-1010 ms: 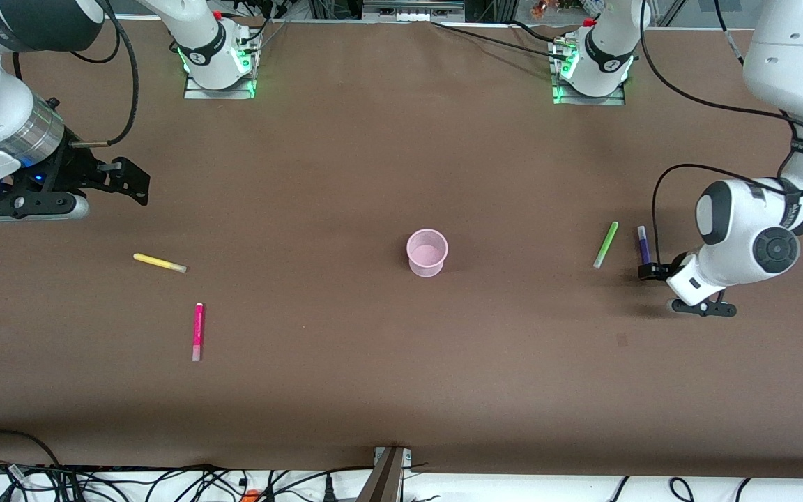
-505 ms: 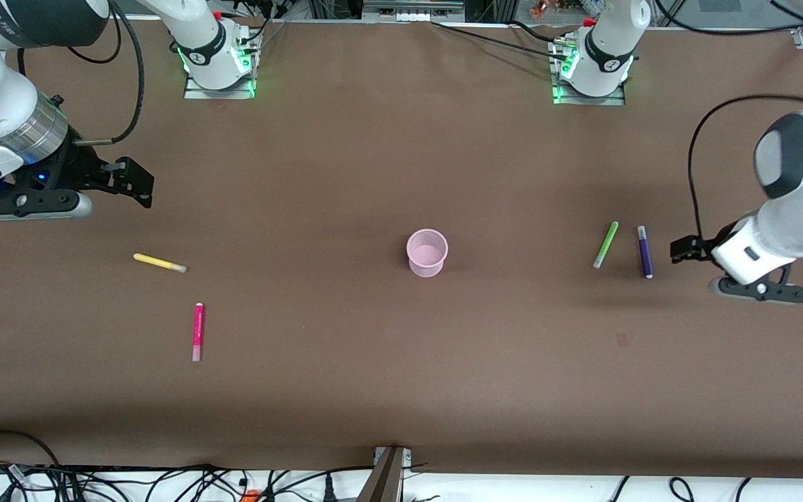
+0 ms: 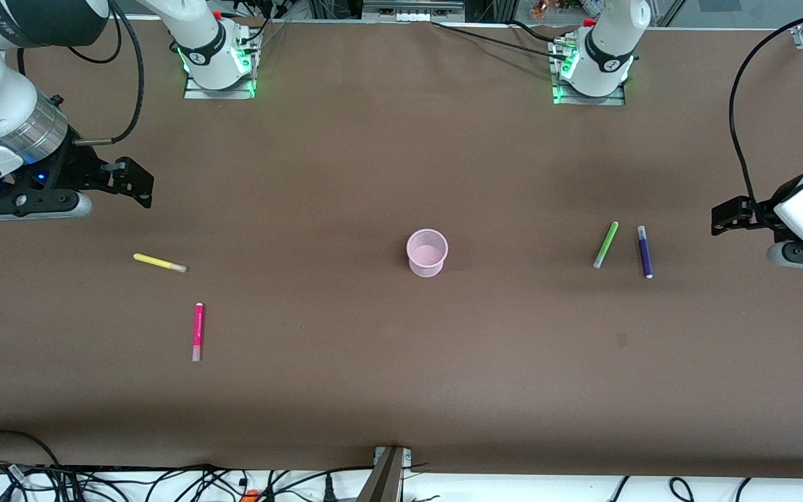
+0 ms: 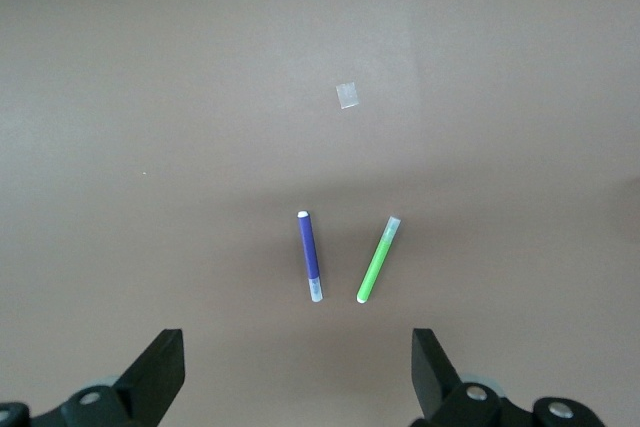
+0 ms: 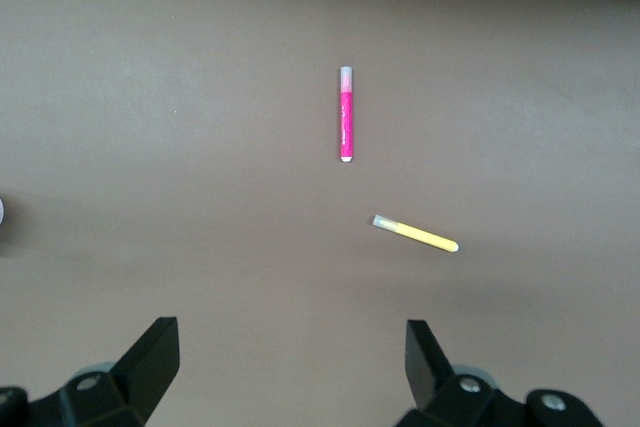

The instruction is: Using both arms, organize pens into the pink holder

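Note:
The pink holder (image 3: pixel 427 252) stands upright mid-table. The green pen (image 3: pixel 606 245) and purple pen (image 3: pixel 645 252) lie side by side toward the left arm's end; both show in the left wrist view, green (image 4: pixel 378 260) and purple (image 4: pixel 310 257). My left gripper (image 3: pixel 729 217) (image 4: pixel 297 377) is open and empty, up over bare table beside them. The yellow pen (image 3: pixel 159 263) and magenta pen (image 3: pixel 198 332) lie toward the right arm's end, also in the right wrist view, yellow (image 5: pixel 417 234) and magenta (image 5: pixel 346 114). My right gripper (image 3: pixel 133 183) (image 5: pixel 290 367) is open and empty over bare table.
A small pale square mark (image 3: pixel 622 339) is on the brown table (image 3: pixel 346 174), nearer the front camera than the green pen. The arm bases (image 3: pixel 219 59) stand along the table's edge farthest from the camera. Cables hang below the front edge.
My left gripper rose from low beside the purple pen and drew away toward the left arm's end of the table. The pens stayed on the table. The right arm barely moved.

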